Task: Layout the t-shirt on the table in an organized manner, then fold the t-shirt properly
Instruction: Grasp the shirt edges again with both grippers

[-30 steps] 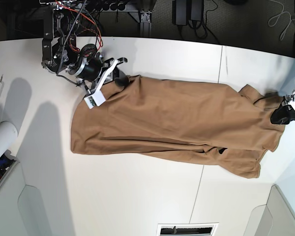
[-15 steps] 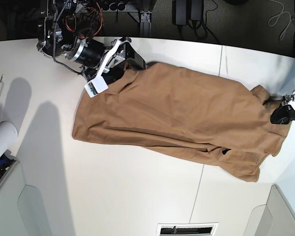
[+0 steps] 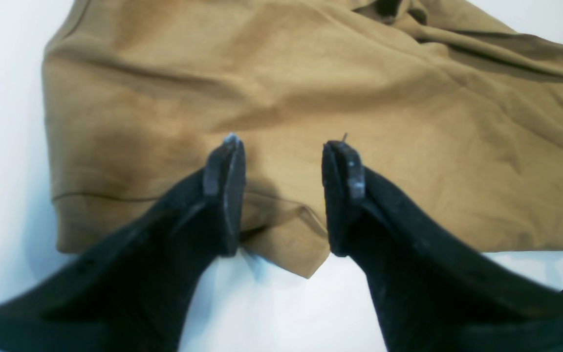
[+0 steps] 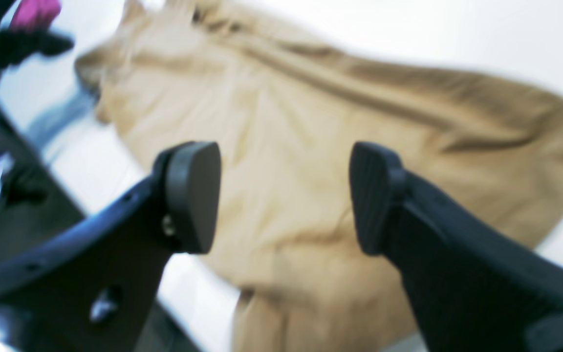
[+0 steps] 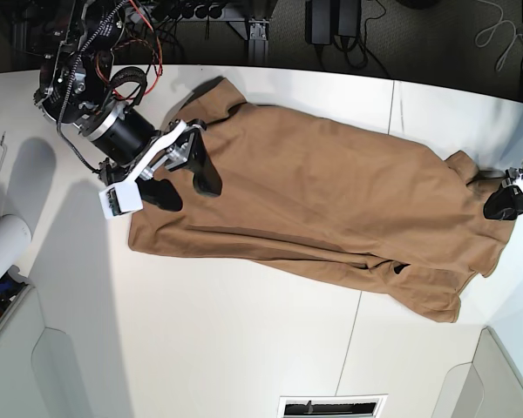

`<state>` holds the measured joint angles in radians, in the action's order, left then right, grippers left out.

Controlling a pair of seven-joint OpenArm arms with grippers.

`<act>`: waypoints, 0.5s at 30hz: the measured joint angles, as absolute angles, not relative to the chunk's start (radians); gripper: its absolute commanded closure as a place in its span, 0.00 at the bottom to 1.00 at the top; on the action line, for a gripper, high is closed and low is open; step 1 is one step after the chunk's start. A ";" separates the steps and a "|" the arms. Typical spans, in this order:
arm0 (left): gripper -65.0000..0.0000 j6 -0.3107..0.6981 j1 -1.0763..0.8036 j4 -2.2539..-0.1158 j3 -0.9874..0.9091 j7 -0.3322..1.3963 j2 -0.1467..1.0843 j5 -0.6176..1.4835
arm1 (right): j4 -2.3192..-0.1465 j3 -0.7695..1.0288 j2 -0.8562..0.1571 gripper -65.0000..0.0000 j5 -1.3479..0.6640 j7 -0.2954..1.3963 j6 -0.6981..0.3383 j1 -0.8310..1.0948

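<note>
We have just let go: our right claw (image 5: 185, 180) now stands with jaws apart, empty, lifted above the t-shirt (image 5: 322, 218), which lies spread lengthwise on the table (image 5: 244, 348) beneath it. Our left claw (image 3: 281, 195) hovers above the far end, jaws apart, gripping nothing. Layout isn't done yet; more straightening comes next.

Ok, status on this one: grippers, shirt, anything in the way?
Right gripper open above the t-shirt, holding nothing. Left gripper open at the sleeve end. T-shirt spread on the table, wrinkled, unfolded. Nothing in the way.
</note>
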<state>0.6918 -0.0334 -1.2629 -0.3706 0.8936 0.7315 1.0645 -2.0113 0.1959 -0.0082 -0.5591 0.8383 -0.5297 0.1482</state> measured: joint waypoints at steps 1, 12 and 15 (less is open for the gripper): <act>0.56 0.691 -0.033 -1.263 -0.371 0.894 0.731 1.064 | -2.008 0.204 0.003 0.37 -0.523 0.805 -0.514 0.143; 0.56 0.692 -0.035 -1.263 -0.371 0.965 0.731 1.158 | -1.743 0.207 0.033 1.00 -0.271 0.685 -0.476 -0.019; 0.56 0.692 -0.047 -1.263 -0.371 0.965 0.732 1.165 | -1.626 0.207 0.033 1.00 -0.227 0.683 -0.476 -0.067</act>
<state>0.6922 -0.0475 -1.2633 -0.3706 0.9646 0.7319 1.1652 -1.6260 0.2073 0.0334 -0.2268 0.6827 -0.4759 -0.0666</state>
